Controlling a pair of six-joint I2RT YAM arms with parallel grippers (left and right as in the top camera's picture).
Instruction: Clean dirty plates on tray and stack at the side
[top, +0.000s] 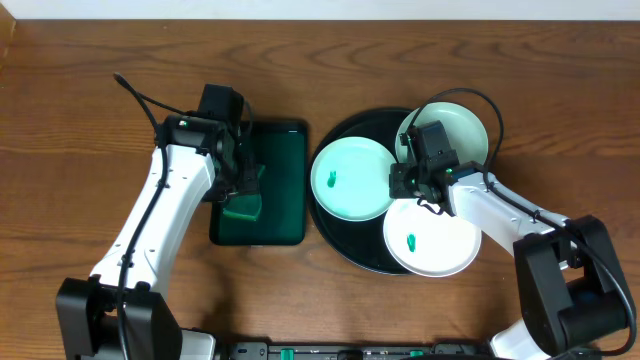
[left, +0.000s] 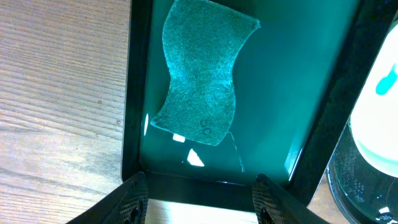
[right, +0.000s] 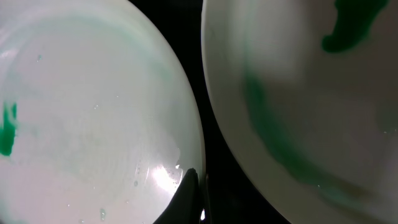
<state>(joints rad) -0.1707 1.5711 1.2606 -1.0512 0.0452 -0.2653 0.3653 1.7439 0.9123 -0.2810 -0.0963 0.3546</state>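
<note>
Only a slim gap between plates (right: 93, 112)

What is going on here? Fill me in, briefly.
Three plates sit on the round black tray, and none is stacked at the side yet. At least two show green smears. The left gripper hangs open over the green sponge, which lies in the dark green tray; it is not gripping it. The right gripper is shut, low at the rims between two plates. Whether it pinches a rim is unclear.
</note>
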